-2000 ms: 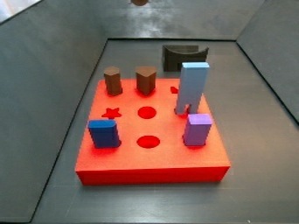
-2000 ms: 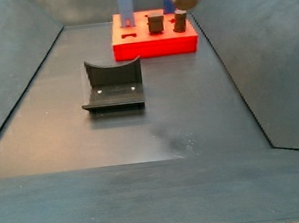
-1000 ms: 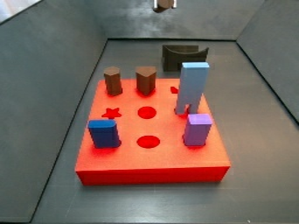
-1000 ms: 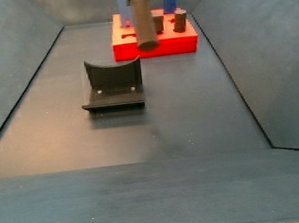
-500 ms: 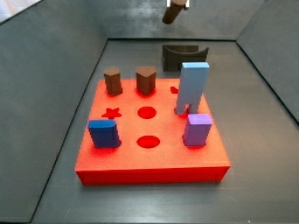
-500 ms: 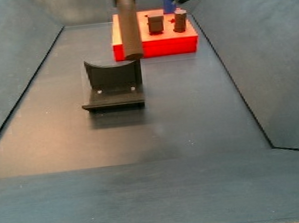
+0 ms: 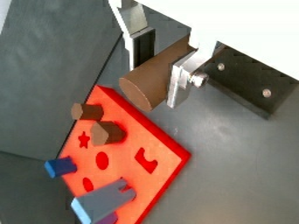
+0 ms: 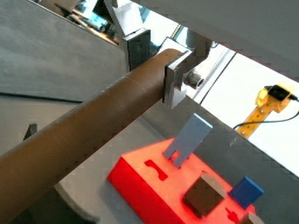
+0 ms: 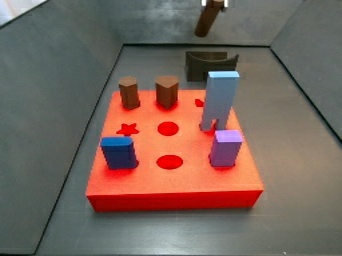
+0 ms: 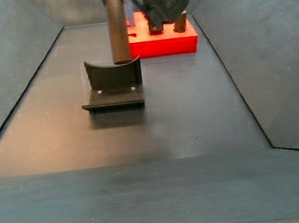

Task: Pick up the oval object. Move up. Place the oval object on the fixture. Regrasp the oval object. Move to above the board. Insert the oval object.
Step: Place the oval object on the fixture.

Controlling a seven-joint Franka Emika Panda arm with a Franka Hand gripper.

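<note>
Dark grey trough floor (image 10: 168,132) with sloping walls (image 10: 15,87) on both sides; near half bare. Fixture (image 10: 112,85) standing mid-floor in a side view, curved notch upward, base plate flat. Oval object (image 10: 113,25) held at a slant directly above the notch, lower end close to it; contact not confirmable. Gripper (image 7: 158,59) at the peg's upper part, silver plates closed against the oval object in both wrist views, peg gripped between them. Board (image 10: 162,44) beyond the fixture, near the far wall, carrying two short brown pegs (image 9: 147,93), a tall pale blue block (image 9: 221,100), a blue block (image 9: 119,153) and a purple block (image 9: 226,148).

Judged step: placing on the fixture. Recommended: straight, slow descent, peg centred over the notch, release only once seated. Open room ample on the near side; board close behind, side walls converging, so lateral travel best kept small.
</note>
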